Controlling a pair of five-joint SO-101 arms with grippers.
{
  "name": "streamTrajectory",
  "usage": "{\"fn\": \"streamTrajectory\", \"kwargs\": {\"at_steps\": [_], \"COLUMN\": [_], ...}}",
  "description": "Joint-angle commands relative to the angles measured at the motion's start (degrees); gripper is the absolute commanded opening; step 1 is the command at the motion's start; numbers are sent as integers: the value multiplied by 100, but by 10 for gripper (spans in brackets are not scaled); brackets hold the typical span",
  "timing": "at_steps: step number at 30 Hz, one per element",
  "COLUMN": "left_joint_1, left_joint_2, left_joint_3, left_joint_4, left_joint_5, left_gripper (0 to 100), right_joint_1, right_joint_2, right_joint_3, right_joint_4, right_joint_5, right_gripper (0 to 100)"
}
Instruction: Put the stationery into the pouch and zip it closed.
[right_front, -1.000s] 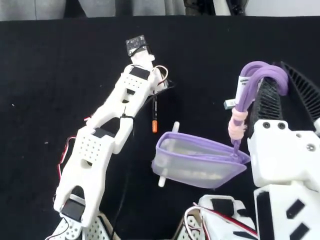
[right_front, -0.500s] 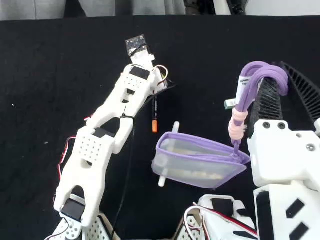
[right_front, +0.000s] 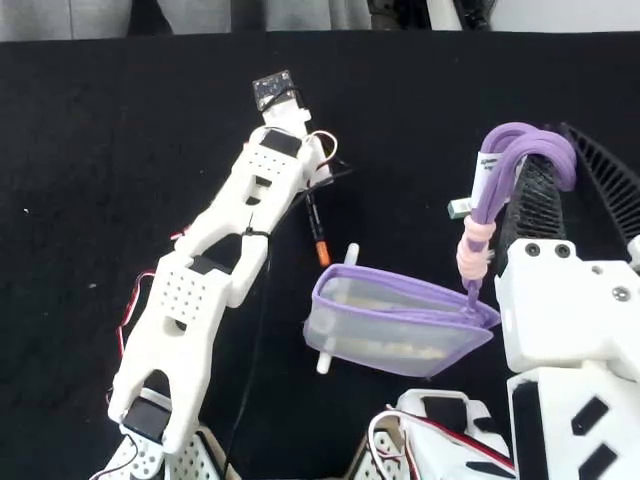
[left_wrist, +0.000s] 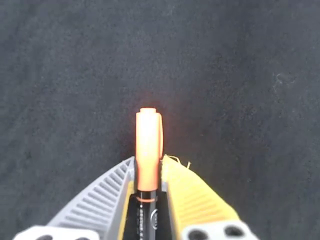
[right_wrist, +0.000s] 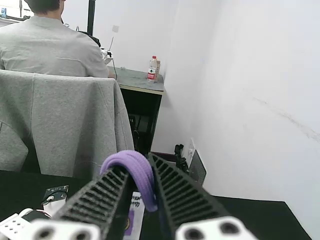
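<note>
The pouch (right_front: 400, 325) is a translucent lilac bag with a darker purple zip rim, and its mouth gapes open. One corner joins a thick purple strap (right_wrist: 131, 169) that runs up into the right gripper (right_wrist: 136, 166). The black ribbed jaws of that gripper are closed on the strap's loop, with the pouch below them. The marker (left_wrist: 148, 137) has a black barrel and a bright orange cap. The left gripper (left_wrist: 149, 161) is clamped narrowly on the barrel. The cap sticks out past its fingertips over the black table (right_front: 90, 150) and points toward the pouch, which is near but apart.
</note>
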Motion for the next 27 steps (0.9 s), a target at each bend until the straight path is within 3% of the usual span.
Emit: {"fn": "streamTrajectory", "kwargs": {"at_steps": [1,8,13,19,27], "left_joint_1": [4,4,-66,-136,-180], "left_joint_2": [-62,-62,0,-633,-1776], "left_joint_3": [-963,-3029,-5429,-5587,-5622], "left_joint_4": [703,2646,4062,4097,4088], "left_joint_5": [18,9,-9,-457,-492], "left_gripper": [30,30,30,29,29], "right_joint_1": [0,0,0,0,0], "right_joint_2": [110,110,110,110,110], "right_joint_3": [4,4,22,31,31], "right_joint_4": [-105,-105,-105,-105,-114], "right_joint_5": [62,62,62,62,70], "right_gripper": [11,11,11,11,11]}}
